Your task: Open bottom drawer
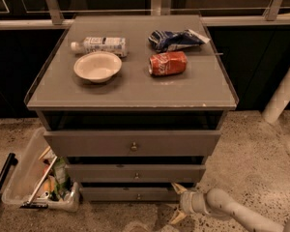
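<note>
Nearest, low right, the one gripper (178,203) has its fingers spread wide, holding nothing, just beside the right end of the bottom drawer (121,194). That drawer is the lowest of three: a slim grey front with a tiny central knob. Left, one plastic bin (19,178). Farther, on top: one bowl (97,66), one can (167,63), one bottle (100,45), one bag (176,38).

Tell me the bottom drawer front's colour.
Grey: the bottom drawer front, camera view; the gripper is at its right end.

Smooth pale plastic pincer (174,203) at the right end of the matt grey bottom drawer (128,194).
</note>
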Action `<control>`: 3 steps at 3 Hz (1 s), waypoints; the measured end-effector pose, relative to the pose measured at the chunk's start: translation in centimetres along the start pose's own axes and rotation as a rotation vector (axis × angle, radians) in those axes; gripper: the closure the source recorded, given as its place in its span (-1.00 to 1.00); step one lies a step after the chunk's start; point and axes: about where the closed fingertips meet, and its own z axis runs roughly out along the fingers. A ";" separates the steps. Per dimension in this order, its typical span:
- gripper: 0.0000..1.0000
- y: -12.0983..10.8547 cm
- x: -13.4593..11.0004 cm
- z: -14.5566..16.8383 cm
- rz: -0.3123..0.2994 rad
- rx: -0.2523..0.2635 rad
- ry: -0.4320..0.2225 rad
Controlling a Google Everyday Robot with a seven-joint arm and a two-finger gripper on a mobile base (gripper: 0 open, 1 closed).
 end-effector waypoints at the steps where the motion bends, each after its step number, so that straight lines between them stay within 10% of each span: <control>1: -1.00 0.5 1.0 0.6 -0.013 -0.004 0.027; 3: -1.00 -0.8 2.2 1.8 -0.051 0.017 0.068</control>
